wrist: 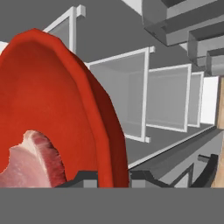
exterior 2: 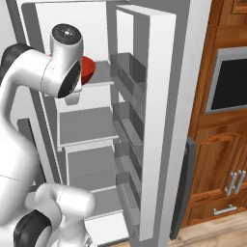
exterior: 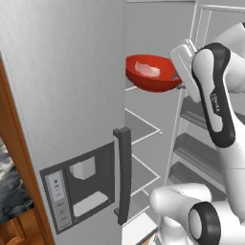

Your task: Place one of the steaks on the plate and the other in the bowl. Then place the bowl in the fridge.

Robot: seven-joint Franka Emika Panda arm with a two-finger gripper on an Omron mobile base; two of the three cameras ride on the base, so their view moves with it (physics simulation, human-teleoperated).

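1. You can see the red bowl (exterior: 152, 72) held up inside the open fridge (exterior: 67, 95), above its upper shelves (exterior: 139, 127).
2. The gripper (wrist: 114, 177) pinches the bowl's rim with its fingers narrow; in the left base view the grey fingertips show at the rim.
3. The pale pink steak (wrist: 28, 159) lies in the bowl; the bottom of the hand view cuts it off.
4. In the right base view the arm (exterior 2: 62, 62) hides most of the bowl, so you see a small red part.
5. You cannot tell whether the bowl touches a shelf.
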